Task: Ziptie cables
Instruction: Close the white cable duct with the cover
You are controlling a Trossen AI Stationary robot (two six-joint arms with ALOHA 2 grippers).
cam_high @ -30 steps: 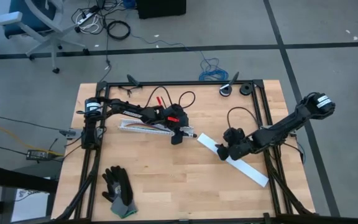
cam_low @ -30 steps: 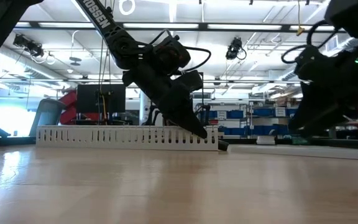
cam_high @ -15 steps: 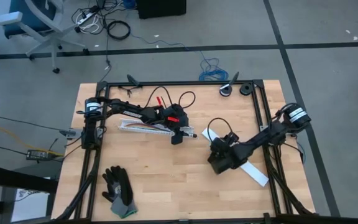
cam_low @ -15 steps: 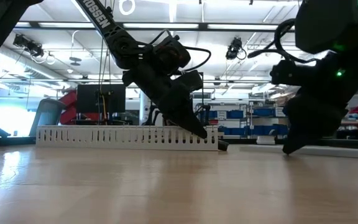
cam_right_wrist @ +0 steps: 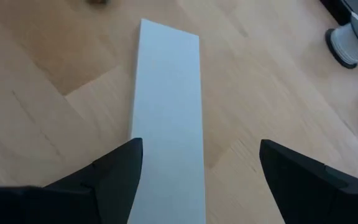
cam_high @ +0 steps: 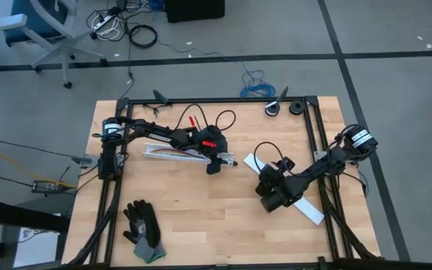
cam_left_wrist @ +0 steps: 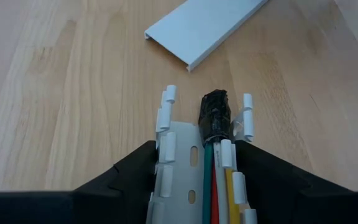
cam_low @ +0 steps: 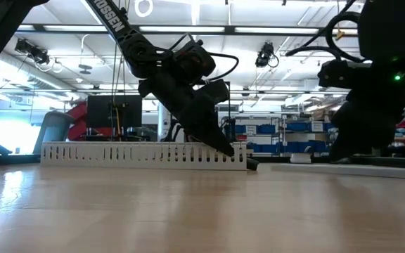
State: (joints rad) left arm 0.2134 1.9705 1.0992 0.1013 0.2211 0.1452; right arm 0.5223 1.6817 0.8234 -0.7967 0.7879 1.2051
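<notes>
The cables [cam_left_wrist: 215, 180], green, red, yellow and white wires with a black taped end [cam_left_wrist: 214, 114], lie inside a white slotted duct [cam_high: 178, 153] at the table's middle. My left gripper [cam_left_wrist: 194, 146] is at the duct's right end [cam_high: 214, 162], shut on it. My right gripper [cam_right_wrist: 197, 149] hangs open over a flat white strip [cam_right_wrist: 168, 106] that lies slantwise at the table's right [cam_high: 306, 210]; its fingers stand to either side of the strip. No thin black ziptie shows in any view. My left gripper holds the slotted duct near its right end [cam_left_wrist: 166, 140], one finger [cam_left_wrist: 135, 177] against each outer wall of tabs. It comes slanting down from the table's left, fingers lying along the duct. The duct rests flat on the table [cam_low: 146, 153].
A black glove [cam_high: 142, 229] lies at the near left. A red-handled tool [cam_high: 191, 118] sits beyond the duct. Two round spools [cam_high: 274, 110] stand at the far right edge. Bare wood lies between the duct and the near edge.
My right gripper has turned over the flat white strip, and its arm has drawn its elbow in toward the table. My left gripper and the duct have kept still.
</notes>
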